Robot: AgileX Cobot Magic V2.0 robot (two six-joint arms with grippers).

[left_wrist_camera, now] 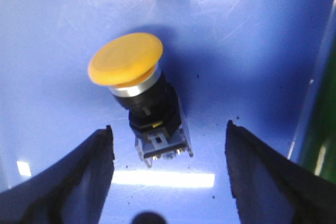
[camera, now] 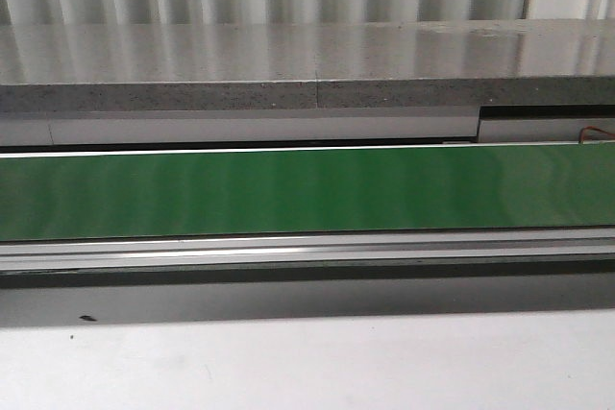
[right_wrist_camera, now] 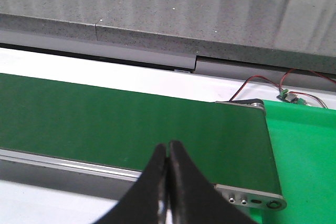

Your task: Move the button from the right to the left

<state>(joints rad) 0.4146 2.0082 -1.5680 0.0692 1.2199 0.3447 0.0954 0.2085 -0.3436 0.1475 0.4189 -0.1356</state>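
Observation:
The button (left_wrist_camera: 140, 90), with a round yellow cap, black collar and blue-grey blocky body, lies tilted on the glossy blue floor of a bin (left_wrist_camera: 252, 66) in the left wrist view. My left gripper (left_wrist_camera: 168, 137) is open, its two black fingers apart on either side of the button's body end, not touching it. My right gripper (right_wrist_camera: 168, 148) is shut and empty, held over the near edge of the green conveyor belt (right_wrist_camera: 131, 124). Neither gripper nor the button shows in the front view.
The green belt (camera: 307, 189) runs across the front view with a metal rail (camera: 307, 249) before it and a grey stone ledge (camera: 307, 69) behind. The belt's end roller plate (right_wrist_camera: 252, 199), a green mat (right_wrist_camera: 304, 150) and red wires (right_wrist_camera: 262, 83) lie to the right.

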